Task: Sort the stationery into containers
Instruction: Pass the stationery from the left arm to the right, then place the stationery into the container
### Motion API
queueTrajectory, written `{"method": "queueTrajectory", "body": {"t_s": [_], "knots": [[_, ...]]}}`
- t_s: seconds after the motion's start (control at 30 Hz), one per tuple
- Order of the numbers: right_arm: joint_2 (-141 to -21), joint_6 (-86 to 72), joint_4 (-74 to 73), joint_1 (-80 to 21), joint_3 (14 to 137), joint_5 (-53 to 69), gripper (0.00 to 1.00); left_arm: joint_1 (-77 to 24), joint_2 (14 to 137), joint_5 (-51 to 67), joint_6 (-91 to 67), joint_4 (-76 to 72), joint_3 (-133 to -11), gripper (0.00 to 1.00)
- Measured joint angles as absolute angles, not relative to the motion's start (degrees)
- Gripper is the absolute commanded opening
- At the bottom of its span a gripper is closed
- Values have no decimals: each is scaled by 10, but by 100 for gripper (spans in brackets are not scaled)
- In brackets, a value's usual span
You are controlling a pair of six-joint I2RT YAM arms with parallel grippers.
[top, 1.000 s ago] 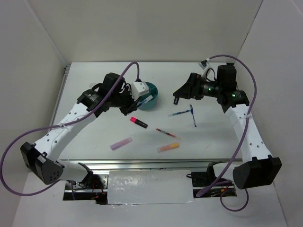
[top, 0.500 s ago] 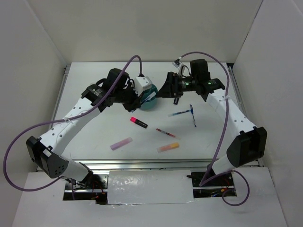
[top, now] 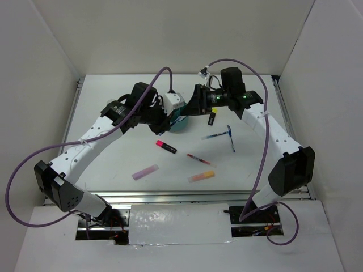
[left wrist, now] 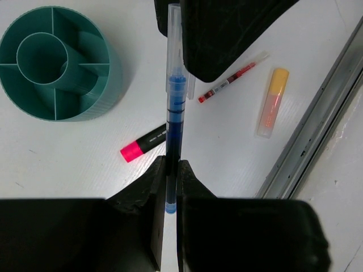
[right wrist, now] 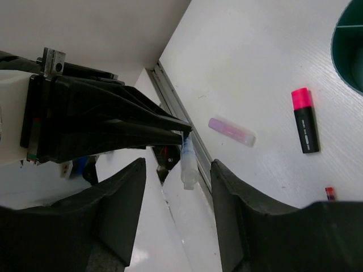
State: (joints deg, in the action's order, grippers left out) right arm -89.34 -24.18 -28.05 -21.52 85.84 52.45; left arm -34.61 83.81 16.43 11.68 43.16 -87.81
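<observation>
I have the blue pen [left wrist: 173, 102] in the left gripper [left wrist: 169, 170]. It is a thin clear barrel with blue ink inside, and the jaws are closed tight on one end. The rest runs straight out past the fingertips, above the table. In the left wrist view, the teal organizer [left wrist: 110, 79] stands off to the pen's left, clear of it, showing its centre well and ring of compartments. The right gripper [right wrist: 177, 170] has its jaws partway apart and holds nothing. The pen's clear tip shows between its fingers, probably farther off, though depth is hard to judge
</observation>
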Motion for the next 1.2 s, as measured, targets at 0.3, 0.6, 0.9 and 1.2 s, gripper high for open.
{"method": "queueTrajectory", "body": {"t_s": [0.3, 0.6, 0.9, 1.2], "knots": [[-921, -247, -275, -224, 866, 538, 12, -347, 838, 168, 116, 422, -878, 0], [-960, -175, -350, -226, 983, 456, 0, -342, 834, 125, 103, 406, -870, 99], [-1093, 38, -456, -230, 1285, 200, 0, -213, 778, 105, 86, 374, -804, 99], [-1185, 121, -493, -291, 1240, 87, 0, -124, 771, 170, 77, 357, -773, 99]]}}
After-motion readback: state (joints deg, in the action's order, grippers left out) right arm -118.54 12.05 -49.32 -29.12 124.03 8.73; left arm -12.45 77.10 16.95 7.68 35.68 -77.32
